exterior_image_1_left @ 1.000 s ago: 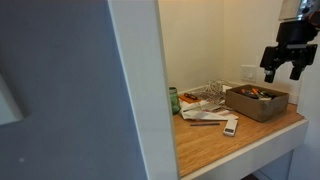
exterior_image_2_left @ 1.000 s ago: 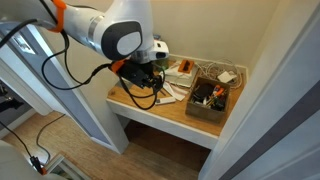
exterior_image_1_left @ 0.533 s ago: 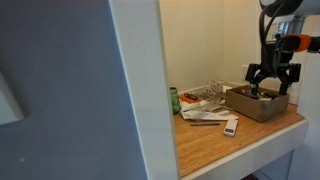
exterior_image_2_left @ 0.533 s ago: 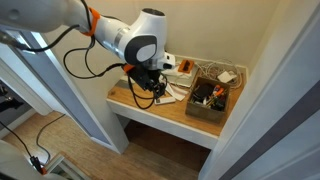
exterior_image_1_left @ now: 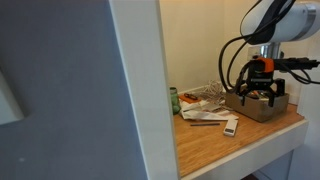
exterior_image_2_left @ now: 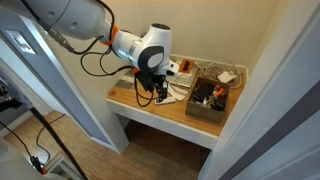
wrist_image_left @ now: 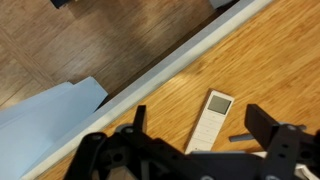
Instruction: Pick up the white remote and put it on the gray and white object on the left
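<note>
Gray and white object (exterior_image_1_left: 200, 114): flat on wood counter (exterior_image_1_left: 270, 137), left of white remote (exterior_image_1_left: 231, 126). Remote lies flat near counter front edge, untouched. Gripper (exterior_image_1_left: 258, 98) hovers above it, jaws spread wide, empty. Wrist view frames remote between them, slightly skewed. Judgement: square wrist to long sides, descend straight, pinch mid-length, lift clear before carrying left.

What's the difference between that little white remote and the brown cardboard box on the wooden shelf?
The white remote is slim and far smaller, while the brown box is bulky. The remote is white and the box is brown. The remote lies flat near the front edge, whereas the box stands farther back, open-topped, with small items inside. Both rest on the same wooden shelf.
</note>
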{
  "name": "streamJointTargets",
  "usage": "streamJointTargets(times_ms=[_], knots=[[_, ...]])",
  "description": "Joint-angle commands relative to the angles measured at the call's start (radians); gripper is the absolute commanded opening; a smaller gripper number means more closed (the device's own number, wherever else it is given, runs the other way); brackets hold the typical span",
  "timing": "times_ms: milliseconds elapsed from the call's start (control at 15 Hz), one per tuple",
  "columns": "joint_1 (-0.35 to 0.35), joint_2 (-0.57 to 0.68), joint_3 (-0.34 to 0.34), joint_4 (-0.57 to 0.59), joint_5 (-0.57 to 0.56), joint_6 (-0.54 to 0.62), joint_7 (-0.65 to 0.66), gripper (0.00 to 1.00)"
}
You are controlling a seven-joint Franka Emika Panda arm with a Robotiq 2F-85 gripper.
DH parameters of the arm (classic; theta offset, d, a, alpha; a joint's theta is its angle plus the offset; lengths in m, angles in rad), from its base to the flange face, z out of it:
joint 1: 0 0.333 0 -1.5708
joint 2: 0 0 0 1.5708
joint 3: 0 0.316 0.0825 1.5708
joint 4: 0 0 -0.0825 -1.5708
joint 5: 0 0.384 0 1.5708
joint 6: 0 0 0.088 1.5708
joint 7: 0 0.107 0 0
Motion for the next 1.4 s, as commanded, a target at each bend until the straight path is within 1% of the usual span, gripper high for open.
streamJointTargets(times_ms=[0, 400, 667, 933, 1333], knots=[[0.000, 0.018, 0.003, 0.017, -0.003, -0.003, 0.005, 1.00], [0.004, 0.055, 0.004, 0.055, 0.003, -0.005, 0.018, 1.00], [0.007, 0.165, 0.020, 0.148, 0.036, -0.006, 0.005, 1.00], [0.029, 0.269, 0.009, 0.227, 0.007, 0.022, 0.083, 1.00], [0.047, 0.400, -0.006, 0.327, 0.006, 0.043, 0.144, 1.00]])
